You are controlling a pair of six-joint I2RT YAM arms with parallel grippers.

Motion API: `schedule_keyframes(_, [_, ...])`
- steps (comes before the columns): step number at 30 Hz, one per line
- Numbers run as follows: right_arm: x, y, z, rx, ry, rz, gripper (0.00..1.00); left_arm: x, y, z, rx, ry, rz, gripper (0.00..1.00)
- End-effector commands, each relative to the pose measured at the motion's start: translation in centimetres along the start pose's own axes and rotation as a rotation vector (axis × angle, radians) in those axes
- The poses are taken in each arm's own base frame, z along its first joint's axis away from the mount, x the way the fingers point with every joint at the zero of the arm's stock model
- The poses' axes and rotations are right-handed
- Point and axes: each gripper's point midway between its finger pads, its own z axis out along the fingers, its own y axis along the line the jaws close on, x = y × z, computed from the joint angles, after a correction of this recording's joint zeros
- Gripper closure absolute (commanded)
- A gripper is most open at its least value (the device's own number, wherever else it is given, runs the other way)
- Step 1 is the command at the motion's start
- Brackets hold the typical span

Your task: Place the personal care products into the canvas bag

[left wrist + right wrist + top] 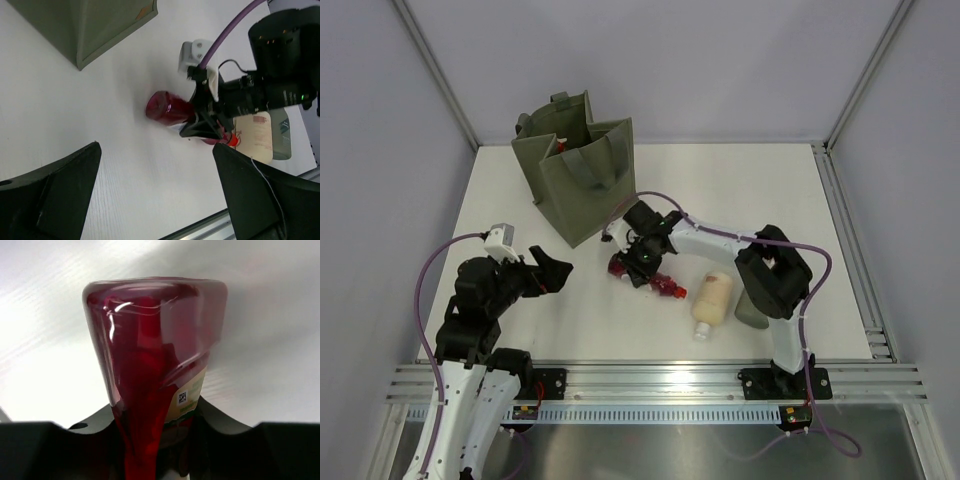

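Top external: right pincer [635, 262] clamps dark red bottle [618, 267] near the canvas bag [575, 190] corner; left pincer [553, 275] gapes above table [770, 200].

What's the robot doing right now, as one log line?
right gripper: shut on dark red bottle | left gripper: open | canvas bag: upright

The white table [500, 215] is bearing the canvas bag [575, 185], a dark red bottle [165, 107], a cream bottle [712, 298] and a grey-green bottle [281, 135].
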Motion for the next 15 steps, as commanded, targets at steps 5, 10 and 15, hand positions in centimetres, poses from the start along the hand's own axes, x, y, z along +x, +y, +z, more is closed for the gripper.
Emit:
schedule_keyframes(5, [2.8, 0.2, -5.4, -0.363, -0.017, 0.028, 1.00, -1.0, -1.1, -0.1, 0.058, -0.042, 0.039, 0.01])
schedule_keyframes(10, [0.3, 0.8, -8.3, -0.436, -0.139, -0.032, 1.00, -0.9, -1.6, -0.2, 0.084, -0.036, 0.046, 0.01])
schedule_keyframes(15, [-4.5, 2.3, -15.5, -0.478, -0.344, -0.171, 1.00, -0.8, -2.4, -0.3, 0.137, -0.039, 0.067, 0.01])
